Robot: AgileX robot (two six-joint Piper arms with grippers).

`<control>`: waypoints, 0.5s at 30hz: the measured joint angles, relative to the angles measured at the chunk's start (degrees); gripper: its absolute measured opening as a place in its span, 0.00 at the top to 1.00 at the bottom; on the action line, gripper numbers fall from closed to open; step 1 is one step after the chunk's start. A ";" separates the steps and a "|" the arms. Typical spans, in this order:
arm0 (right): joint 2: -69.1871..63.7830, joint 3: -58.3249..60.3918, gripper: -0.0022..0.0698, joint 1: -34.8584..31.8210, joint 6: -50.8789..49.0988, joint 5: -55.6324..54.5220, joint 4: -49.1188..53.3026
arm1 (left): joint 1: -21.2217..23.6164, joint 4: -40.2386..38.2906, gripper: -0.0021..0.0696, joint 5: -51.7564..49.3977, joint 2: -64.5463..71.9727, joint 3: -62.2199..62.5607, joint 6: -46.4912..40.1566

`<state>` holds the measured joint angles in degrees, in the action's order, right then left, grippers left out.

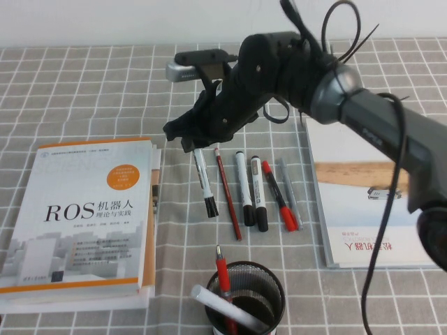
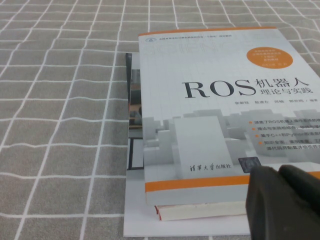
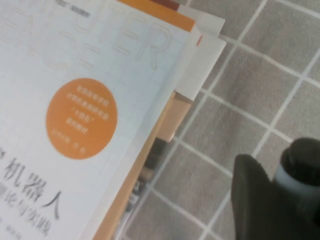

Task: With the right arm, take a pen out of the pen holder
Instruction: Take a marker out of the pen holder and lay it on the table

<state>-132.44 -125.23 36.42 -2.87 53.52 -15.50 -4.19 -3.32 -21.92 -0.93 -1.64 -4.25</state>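
Fingers of the right gripper (image 1: 195,143) we see clamped on a white pen (image 1: 203,183), on the pen holder's (image 1: 274,296) far side, just left of pens (image 1: 258,194) lying on the bench (image 1: 84,91); left gripper (image 2: 279,175) hangs short of the book (image 2: 210,125).

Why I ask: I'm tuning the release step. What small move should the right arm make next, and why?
Probably lower slightly and open. The right gripper grips a black-capped marker at the left end of the row of pens on the cloth, clear of the pen holder, so only release seems left. The left gripper hangs short of the ROS book.
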 joint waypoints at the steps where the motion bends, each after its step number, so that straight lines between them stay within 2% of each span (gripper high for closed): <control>1: -0.81 -0.76 0.84 0.00 0.00 0.18 0.00 | 0.00 0.00 0.98 0.00 0.00 0.00 0.00; 15: -5.66 -3.53 0.84 -1.55 -0.42 0.14 -0.65 | 0.00 0.00 0.98 0.00 0.00 0.00 0.00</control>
<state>-138.10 -128.76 34.87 -3.30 53.66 -16.15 -4.19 -3.32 -21.92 -0.93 -1.64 -4.25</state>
